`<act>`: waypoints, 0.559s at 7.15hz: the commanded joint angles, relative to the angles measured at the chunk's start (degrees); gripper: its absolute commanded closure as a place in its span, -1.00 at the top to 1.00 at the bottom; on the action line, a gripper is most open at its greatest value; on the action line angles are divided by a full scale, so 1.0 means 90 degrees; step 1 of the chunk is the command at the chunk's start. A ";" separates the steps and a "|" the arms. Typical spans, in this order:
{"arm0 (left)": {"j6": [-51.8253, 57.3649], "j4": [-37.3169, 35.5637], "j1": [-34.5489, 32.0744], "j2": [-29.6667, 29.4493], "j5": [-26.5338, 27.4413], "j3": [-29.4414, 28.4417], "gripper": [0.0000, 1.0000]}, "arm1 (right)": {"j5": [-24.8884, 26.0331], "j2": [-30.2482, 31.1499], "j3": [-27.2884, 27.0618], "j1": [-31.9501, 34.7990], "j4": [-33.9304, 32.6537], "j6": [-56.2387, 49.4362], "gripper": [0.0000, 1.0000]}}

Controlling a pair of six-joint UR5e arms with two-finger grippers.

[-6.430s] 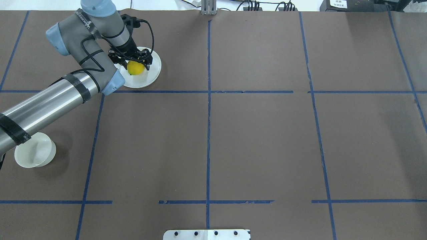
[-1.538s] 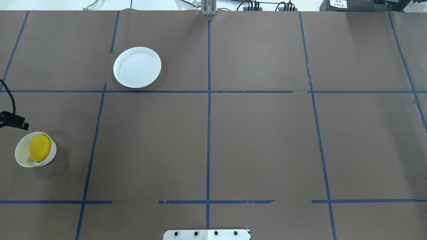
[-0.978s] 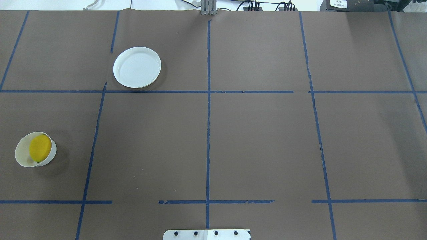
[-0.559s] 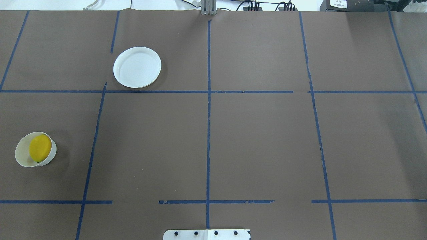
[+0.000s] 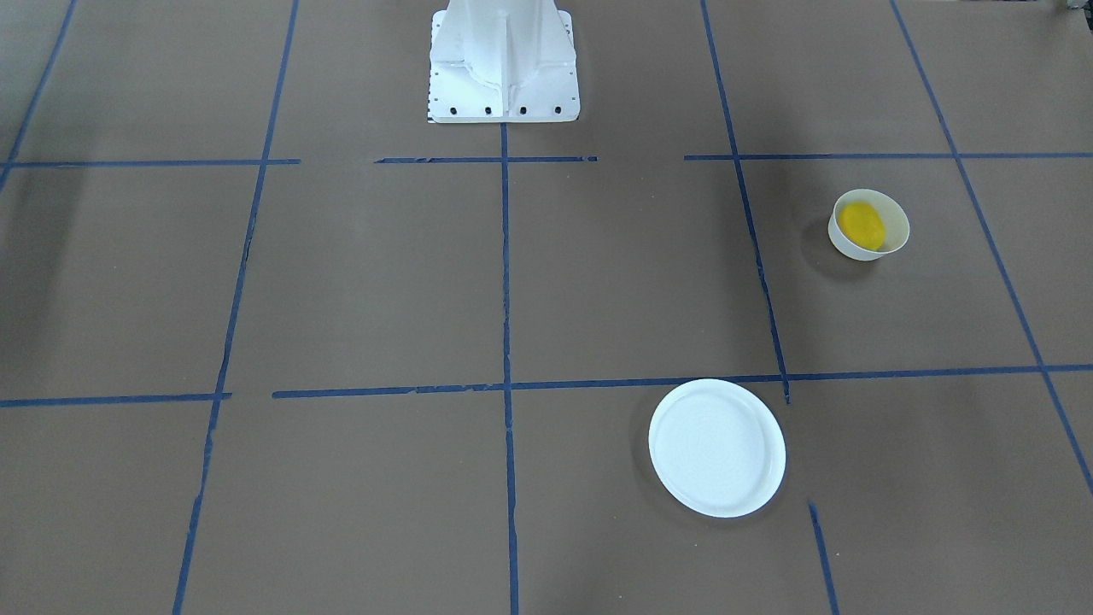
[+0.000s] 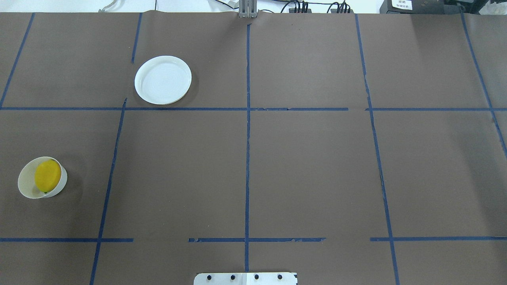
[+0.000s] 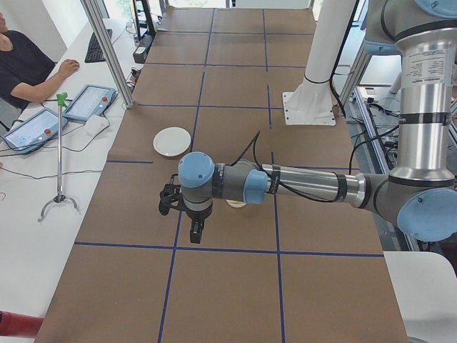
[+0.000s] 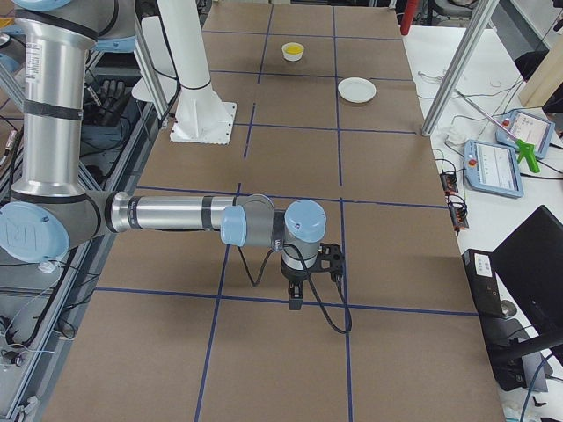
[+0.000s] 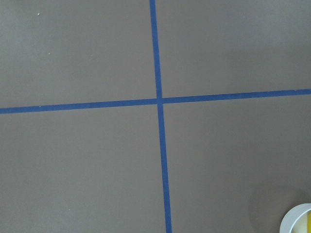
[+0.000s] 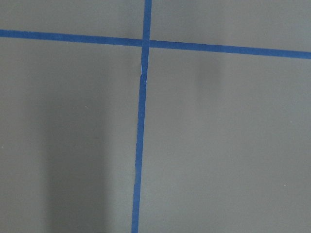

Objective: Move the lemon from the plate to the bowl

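Lemon: lies inside the bowl, against the wall that faces the desk's middle; bright yellow, its long side showing from above
Bowl: upright close to the desk's left end, nearer the robot's edge than the far edge; in the left wrist view only its rim shows at the bottom right corner
Plate: flat on the desk's left half, toward the far edge; well apart from the bowl
Left gripper: hangs pointing down over the desk's left end, near the bowl; seen only from the side, so I cannot tell whether the claw is spread or closed
Right gripper: hangs pointing down over the desk's right end; claw state likewise cannot be told
Blue tape lines: a grid across the brown desk
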State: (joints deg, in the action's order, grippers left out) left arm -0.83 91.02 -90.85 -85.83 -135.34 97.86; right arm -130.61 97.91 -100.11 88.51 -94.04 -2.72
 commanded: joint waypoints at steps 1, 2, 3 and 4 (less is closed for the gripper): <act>0.0014 0.0014 -0.0013 0.0035 0.0018 -0.0363 1.00 | 0.0000 0.0000 0.0000 0.0000 0.0000 0.0000 1.00; 0.0004 0.0004 -0.0013 0.0093 -0.0001 -0.0365 1.00 | 0.0000 0.0000 0.0000 0.0000 0.0000 0.0000 1.00; 0.0023 0.0004 -0.0013 0.0113 -0.0001 -0.0384 1.00 | 0.0000 0.0000 0.0000 0.0000 0.0000 0.0000 1.00; 0.0024 0.0004 -0.0013 0.0113 -0.0001 -0.0375 1.00 | 0.0000 0.0000 0.0000 0.0000 0.0000 0.0000 1.00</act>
State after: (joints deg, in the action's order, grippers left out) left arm -0.67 91.06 -90.96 -84.94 -135.33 94.56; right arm -130.61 97.91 -100.11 88.51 -94.04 -2.72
